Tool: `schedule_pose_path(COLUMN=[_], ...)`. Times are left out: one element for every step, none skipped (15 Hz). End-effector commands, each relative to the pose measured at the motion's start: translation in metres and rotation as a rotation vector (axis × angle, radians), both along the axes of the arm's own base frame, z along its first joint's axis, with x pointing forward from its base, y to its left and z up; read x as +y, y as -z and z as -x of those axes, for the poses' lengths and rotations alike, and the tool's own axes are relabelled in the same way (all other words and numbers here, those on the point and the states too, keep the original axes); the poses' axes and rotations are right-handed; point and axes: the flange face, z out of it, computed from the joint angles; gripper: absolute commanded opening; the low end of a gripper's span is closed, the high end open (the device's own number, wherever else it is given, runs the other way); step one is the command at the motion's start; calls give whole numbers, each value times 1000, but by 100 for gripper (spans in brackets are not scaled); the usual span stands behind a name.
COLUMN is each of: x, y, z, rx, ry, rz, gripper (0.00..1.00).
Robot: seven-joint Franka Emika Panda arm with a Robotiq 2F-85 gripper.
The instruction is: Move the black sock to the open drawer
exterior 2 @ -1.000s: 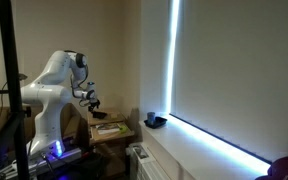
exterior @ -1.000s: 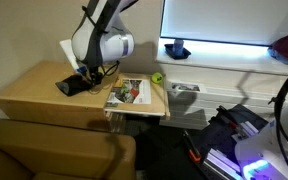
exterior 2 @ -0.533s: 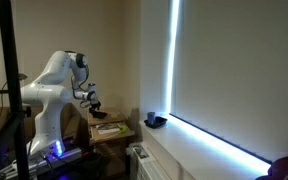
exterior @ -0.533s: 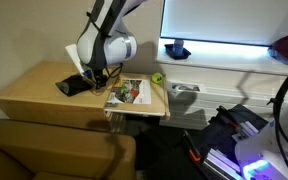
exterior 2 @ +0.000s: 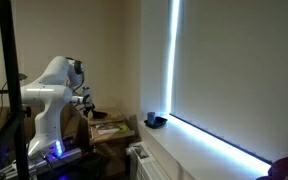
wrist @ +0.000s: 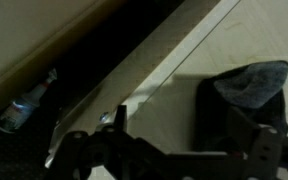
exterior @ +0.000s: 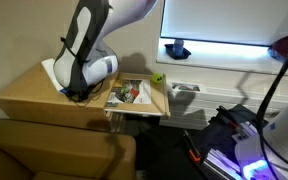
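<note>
Your gripper (wrist: 174, 156) hangs low over the flat light-wood cabinet top (exterior: 24, 92) with its jaws spread wide apart, clamped on nothing. In the wrist view, the small black soft cloth sock (wrist: 246, 88) lies on that top at two o'clock from the gripper; whether a finger touches it, you cannot tell. The shallow light-wood open drawer (exterior: 161, 101), with a flat, colourful printed item in it, sits at three o'clock of the arm.
</note>
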Motion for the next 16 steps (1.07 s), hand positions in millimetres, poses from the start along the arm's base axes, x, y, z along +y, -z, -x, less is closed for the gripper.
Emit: schedule_pose_path(x=[4, 5, 4, 3, 2, 6, 5, 3, -1, -3, -7, -9, -14, -18, -23, -28], y=[2, 4, 4, 3, 3, 6, 1, -5, -14, -20, -23, -23, -22, -20, -18, -15], z=[1, 2, 2, 0, -1, 1, 2, 4, 7, 9, 7, 6, 3, 0, -4, -8], rx=[-3, 0, 0, -1, -1, -25, -67, -80, -120, -151, -175, -190, -207, -214, -203, -171], ry=[-1, -5, -3, 0, 2, 14, 26, 44, 62, 80, 99, 118, 149, 174, 196, 214], rz=[0, 1, 1, 1, 1, 20, 5, -20, -44, -60, -72, -73, -61, -57, -48, -55], gripper=[100, 100, 100, 100, 100, 100, 100, 100, 100, 100, 100, 100, 100, 100, 100, 100])
